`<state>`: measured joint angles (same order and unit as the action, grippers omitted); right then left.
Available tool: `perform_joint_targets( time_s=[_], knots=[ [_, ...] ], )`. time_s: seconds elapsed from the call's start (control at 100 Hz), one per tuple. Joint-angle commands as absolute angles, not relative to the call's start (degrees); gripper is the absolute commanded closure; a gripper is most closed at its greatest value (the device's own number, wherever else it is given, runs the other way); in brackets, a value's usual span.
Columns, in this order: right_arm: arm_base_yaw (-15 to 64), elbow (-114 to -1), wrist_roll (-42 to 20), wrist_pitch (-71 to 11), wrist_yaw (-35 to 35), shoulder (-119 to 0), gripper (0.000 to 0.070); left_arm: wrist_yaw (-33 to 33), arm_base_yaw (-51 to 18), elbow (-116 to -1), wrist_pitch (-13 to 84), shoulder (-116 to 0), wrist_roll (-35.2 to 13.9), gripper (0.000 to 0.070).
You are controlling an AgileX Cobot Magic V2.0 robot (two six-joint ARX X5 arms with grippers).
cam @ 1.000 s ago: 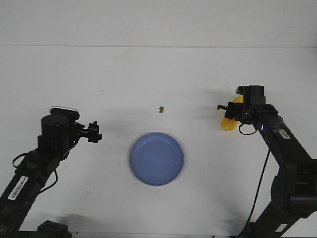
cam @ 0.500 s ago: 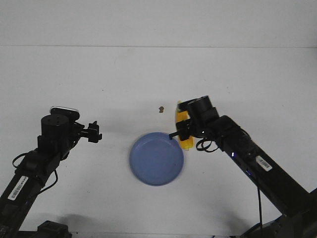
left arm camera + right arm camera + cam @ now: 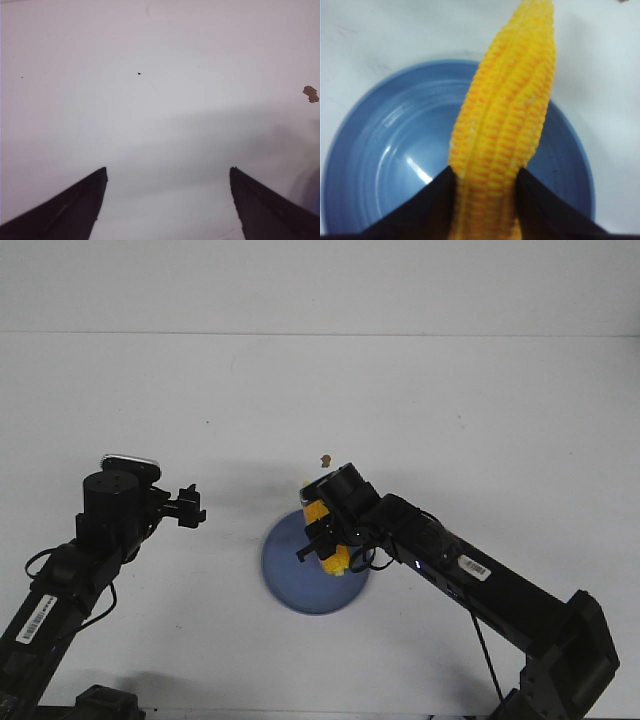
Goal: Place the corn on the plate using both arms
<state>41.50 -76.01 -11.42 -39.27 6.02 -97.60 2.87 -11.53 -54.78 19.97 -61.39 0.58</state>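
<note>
My right gripper point(image 3: 325, 540) is shut on the yellow corn point(image 3: 318, 517) and holds it over the blue plate point(image 3: 290, 580) in the front view. In the right wrist view the corn point(image 3: 505, 120) runs out from between the black fingers point(image 3: 427, 202), its tip past the plate's rim point(image 3: 360, 115). I cannot tell whether the corn touches the plate. My left gripper point(image 3: 187, 506) is open and empty, to the left of the plate. In the left wrist view its gripper point(image 3: 167, 172) frames only bare white table.
A small brown speck point(image 3: 324, 460) lies on the white table just behind the plate; it also shows in the left wrist view point(image 3: 310, 93). The table's far edge point(image 3: 320, 334) runs across the back.
My right arm has swung left from the table's right side, carrying the corn to above the plate. The left arm has not moved.
</note>
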Motion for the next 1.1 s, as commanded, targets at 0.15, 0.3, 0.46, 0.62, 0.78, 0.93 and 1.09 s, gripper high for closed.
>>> perform_joint_targets(
  time_s=[0.15,0.3,0.46,0.62,0.78,0.93,1.09],
  knots=[
    [42.30,-76.79,-12.01,-39.03,5.98,-98.74,0.0063,3.01,-11.64,-55.22,19.68,-61.91,0.80,0.0195],
    [40.66,-76.79,-10.85,-39.03,6.02,-98.26,0.0055,3.01,-11.64,-55.22,19.62,-61.84,0.82,0.0195],
    [36.86,-76.79,-9.78,-38.94,6.07,-95.13,0.0055,3.03,-11.64,-55.24,19.55,-61.78,0.86,0.0199],
    [30.30,-76.79,-9.04,-38.04,5.91,-87.85,0.0055,3.03,-11.62,-55.22,18.24,-61.76,0.80,0.0207],
    [22.85,-74.39,-6.92,-35.94,1.83,-76.95,0.0055,3.03,-11.51,-55.24,18.02,-60.97,0.71,0.0206],
    [15.33,-65.76,-4.67,-32.56,-0.21,-62.96,0.0055,3.03,-10.11,-55.22,18.15,-58.52,-0.64,0.0206],
    [7.75,-54.48,-3.75,-30.92,-0.25,-47.20,0.0056,3.03,-9.13,-55.20,17.76,-53.60,-2.24,0.0207]
  ],
)
